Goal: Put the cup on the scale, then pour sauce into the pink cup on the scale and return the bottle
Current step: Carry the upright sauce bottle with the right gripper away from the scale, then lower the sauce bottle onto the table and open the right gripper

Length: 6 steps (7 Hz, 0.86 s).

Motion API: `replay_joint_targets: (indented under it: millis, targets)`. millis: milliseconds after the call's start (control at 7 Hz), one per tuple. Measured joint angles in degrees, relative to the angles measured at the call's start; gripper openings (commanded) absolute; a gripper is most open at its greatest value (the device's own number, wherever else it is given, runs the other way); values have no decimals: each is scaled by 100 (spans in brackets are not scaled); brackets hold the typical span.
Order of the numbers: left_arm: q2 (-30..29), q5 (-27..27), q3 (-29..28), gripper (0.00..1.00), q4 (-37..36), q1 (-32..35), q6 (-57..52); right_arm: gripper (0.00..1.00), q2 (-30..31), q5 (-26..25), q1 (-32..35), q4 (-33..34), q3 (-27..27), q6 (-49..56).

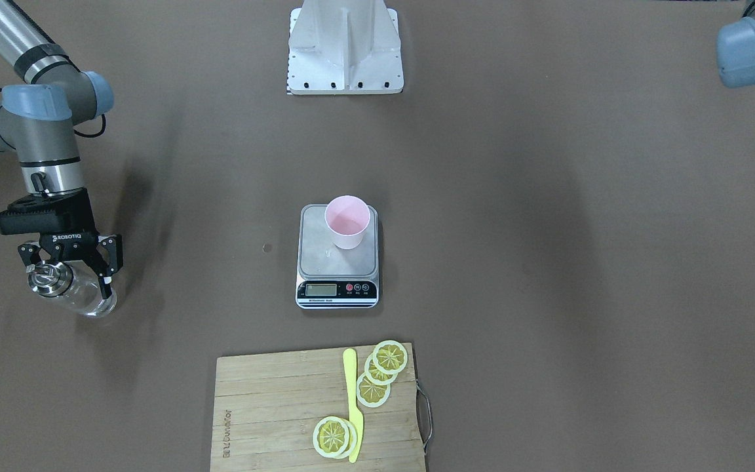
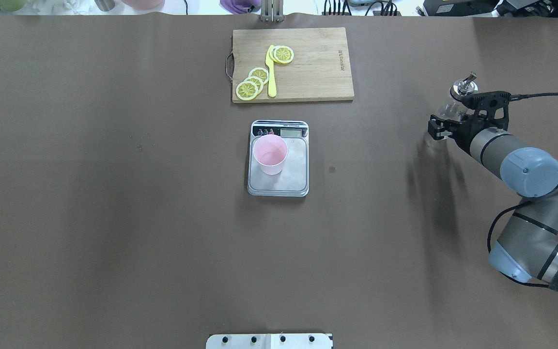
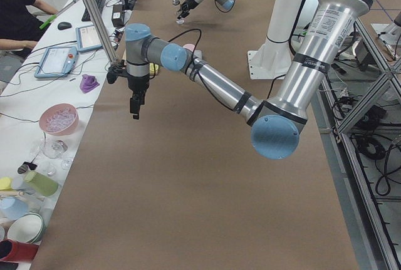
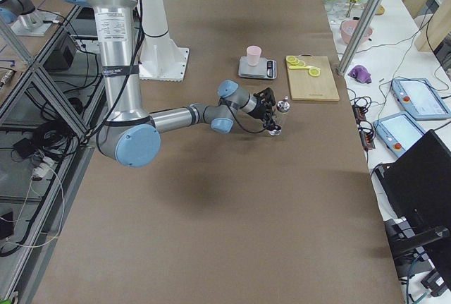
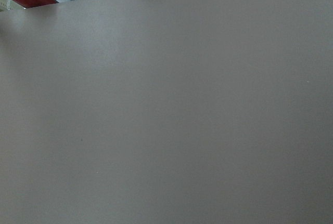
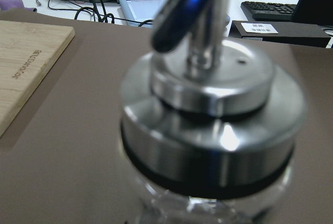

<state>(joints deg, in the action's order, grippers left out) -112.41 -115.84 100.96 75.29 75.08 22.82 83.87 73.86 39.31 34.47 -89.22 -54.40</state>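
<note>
The pink cup (image 1: 348, 221) stands upright on the silver scale (image 1: 338, 262) at mid-table, toward the plate's back corner. At the table's end on my right, the clear glass bottle (image 1: 66, 285) with its silver pourer cap is held tilted inside my right gripper (image 1: 79, 292), one finger on each side, shut on its body. The right wrist view is filled by the blurred cap of the bottle (image 6: 208, 109). The sauce is too clear to make out. My left gripper (image 3: 135, 110) hangs over bare table at the opposite end; I cannot tell its state.
A wooden cutting board (image 1: 272, 406) with lemon slices and a yellow knife (image 1: 353, 406) lies on the operators' side of the scale. The white robot base (image 1: 345, 49) sits opposite. Bowls, cups and tablets line a side bench (image 3: 59, 119), where a person (image 3: 19, 7) sits.
</note>
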Motion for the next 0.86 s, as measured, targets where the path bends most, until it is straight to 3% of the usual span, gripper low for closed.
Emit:
replay_joint_targets:
  millis: [286, 429, 857]
  targets:
    - [0, 0, -5, 98, -4, -1, 1, 14, -15, -2, -2, 0, 71, 6]
    - [-1, 0, -10, 98, -3, -1, -3, 16, -21, -3, -5, -1, 103, 8]
    - [-8, 0, -24, 98, 1, -2, -4, 71, -34, 5, -9, 2, 131, 9]
